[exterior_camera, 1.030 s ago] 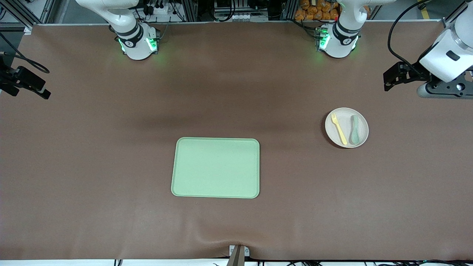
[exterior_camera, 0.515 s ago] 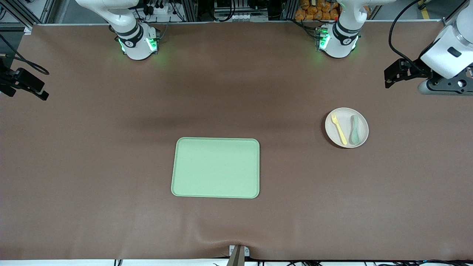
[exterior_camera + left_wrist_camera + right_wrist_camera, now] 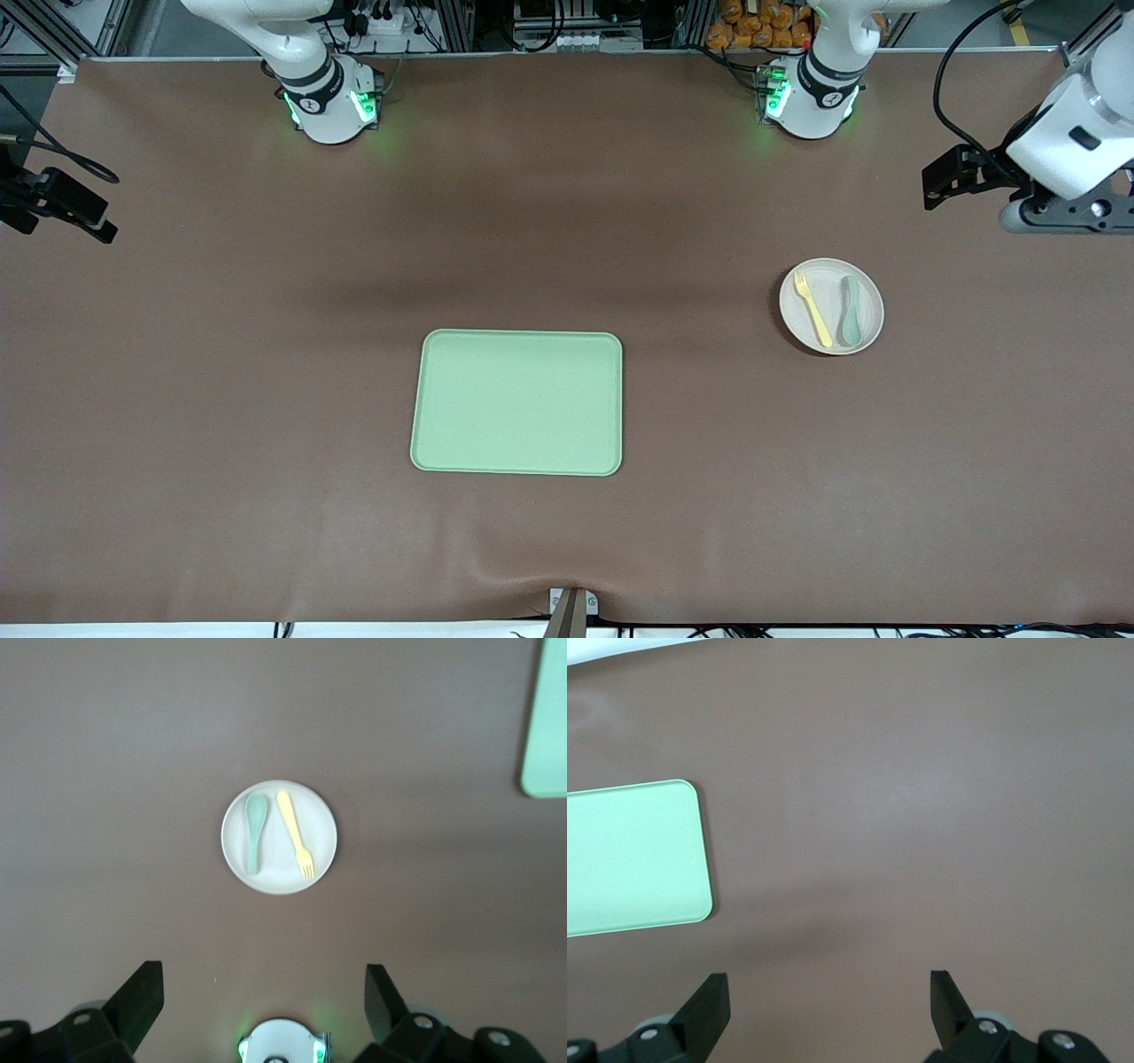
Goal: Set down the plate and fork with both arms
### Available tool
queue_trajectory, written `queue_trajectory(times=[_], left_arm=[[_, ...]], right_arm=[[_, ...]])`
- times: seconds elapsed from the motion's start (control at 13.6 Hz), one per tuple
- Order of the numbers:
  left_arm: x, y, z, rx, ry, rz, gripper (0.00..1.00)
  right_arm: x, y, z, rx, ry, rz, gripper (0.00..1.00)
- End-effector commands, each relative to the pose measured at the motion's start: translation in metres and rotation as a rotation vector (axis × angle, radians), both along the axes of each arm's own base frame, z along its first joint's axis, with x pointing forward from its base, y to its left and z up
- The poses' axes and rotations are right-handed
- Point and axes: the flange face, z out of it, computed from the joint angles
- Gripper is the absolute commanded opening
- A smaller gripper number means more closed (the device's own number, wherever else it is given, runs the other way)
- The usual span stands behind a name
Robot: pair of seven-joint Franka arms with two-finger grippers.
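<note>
The cream plate (image 3: 872, 306) lies on the brown table toward the left arm's end. On it rest the pale yellow fork (image 3: 813, 308) and, beside it, a grey-green spoon (image 3: 850, 310). High over the table hangs my left gripper (image 3: 264, 979), open and holding nothing. The left wrist view looks down on the plate (image 3: 279, 877), the fork (image 3: 294, 835) and the spoon (image 3: 255, 819). My right gripper (image 3: 828, 985) is open and holds nothing, high over the right arm's end of the table. No plate or fork appears in the right wrist view.
A rectangular light green tray (image 3: 517, 402) with nothing on it lies at the table's middle, nearer the front camera than the plate. One corner of the tray (image 3: 545, 735) shows in the left wrist view, and part of the tray (image 3: 629, 859) in the right wrist view. Brown mat surrounds it.
The left arm's hand has shifted slightly up in the front view, and the right arm's hand has drifted a little toward the table's end. Plate, fork and tray have not moved.
</note>
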Motion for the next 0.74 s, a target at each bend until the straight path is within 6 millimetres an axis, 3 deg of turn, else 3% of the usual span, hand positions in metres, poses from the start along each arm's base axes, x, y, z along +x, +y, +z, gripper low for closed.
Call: queue_trajectory(times=[0.0,0.22,0.52,0.66], left_arm=[[-0.003,0.019,-0.049,0.001,0.098,0.027,1.0],[-0.001,0.054,-0.095,-0.004,0.134,0.058,1.0],[0.002,0.074,-0.193,0.0,0.174,0.061,1.0],[0.001,0.091,-0.23,0.036,0.199,0.057,1.0]], right_arm=[[0.001,0.001,-0.002,-0.006,0.011,-0.005,1.0],[0.005,0.003,-0.008,-0.006,0.022,-0.002,1.0],[0.006,0.003,-0.01,-0.001,0.026,-0.003,1.0],[0.006,0.003,-0.01,-0.001,0.028,-0.004,1.0]])
